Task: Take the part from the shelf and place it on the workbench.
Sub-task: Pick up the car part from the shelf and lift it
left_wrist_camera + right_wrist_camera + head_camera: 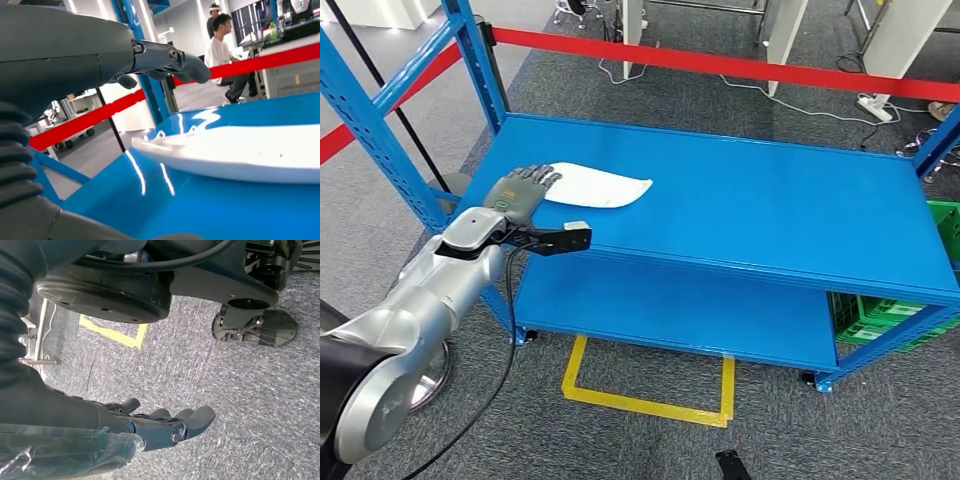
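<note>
The part [601, 186] is a flat, white, elongated piece lying on the top deck of the blue shelf [773, 210], near its left end. My left hand [520, 192] reaches over the shelf's front edge to the part's left end, fingers stretched out just above it and holding nothing. In the left wrist view the part [245, 152] lies flat on the glossy blue deck, with the fingers [170, 57] held straight above it and a gap between them. My right hand [166, 425] hangs beside my body over grey carpet, fingers extended and empty.
A blue shelf upright [365, 120] stands just left of my left arm. Red barrier tape [773, 68] runs behind the shelf. A green crate [886, 310] sits low at the right end. Yellow floor tape [652, 400] marks the carpet in front. People [222, 50] sit beyond the tape.
</note>
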